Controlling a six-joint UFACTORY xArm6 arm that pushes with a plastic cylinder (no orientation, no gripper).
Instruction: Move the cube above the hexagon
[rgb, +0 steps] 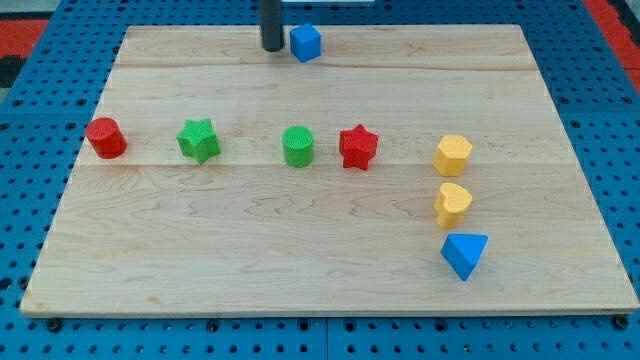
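A blue cube (306, 43) sits near the top edge of the wooden board, a little left of centre. My tip (272, 47) stands just to the left of the cube, close to it; I cannot tell whether they touch. A yellow hexagon (453, 155) lies at the right of the board, well below and to the right of the cube.
A row across the middle holds a red cylinder (105, 138), a green star (199, 140), a green cylinder (298, 146) and a red star (358, 147). A yellow heart-like block (453, 204) and a blue triangular block (465, 254) lie below the hexagon. The wooden board (330, 280) rests on a blue pegboard.
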